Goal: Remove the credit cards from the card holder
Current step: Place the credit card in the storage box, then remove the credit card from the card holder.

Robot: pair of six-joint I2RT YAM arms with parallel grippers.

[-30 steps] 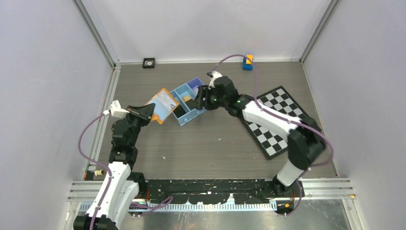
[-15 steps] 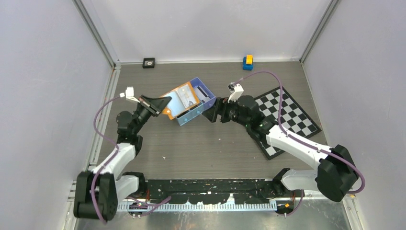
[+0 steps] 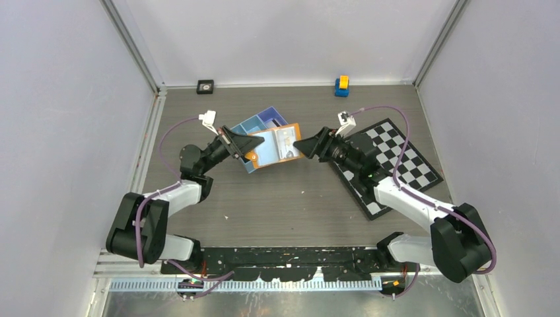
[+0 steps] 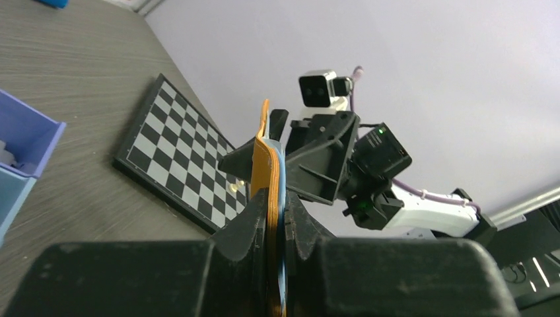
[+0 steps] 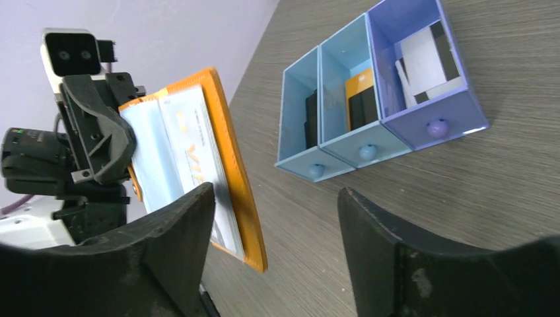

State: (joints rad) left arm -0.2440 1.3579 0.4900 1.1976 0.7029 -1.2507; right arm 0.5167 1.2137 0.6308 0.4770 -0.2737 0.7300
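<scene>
- The left tool (image 3: 259, 141) is clamped on the holder's (image 3: 274, 146) 9 o'clock edge and holds it open, off the counter (image 3: 284, 205), pale inside facing up toward the top camera.
- In the left wrist view the holder (image 4: 265, 191) shows only edge-on: an orange strip with a pale blue layer against it, pinched between the fingers (image 4: 247, 228). Its faces are hidden there.
- The cards (image 5: 175, 155) sit in the holder (image 5: 231, 172); in the right wrist view their faces are pale blue-white. How many there are cannot be told, and the print is too small to read.
- The right tool (image 3: 298, 146) is at the holder's 3 o'clock with its fingers (image 5: 175, 228) wide apart, gripping nothing. Whether a tip touches the holder's edge cannot be told.
- The tray (image 3: 259, 123) lies at the holder's 11 o'clock, its near part hidden behind it from above.
- In the right wrist view the tray (image 5: 343, 148) has dark, orange and white flat pieces in its compartments; what they are is unclear.
- The board (image 3: 403, 155) is at the counter's 3 o'clock, partly under the right arm.
</scene>
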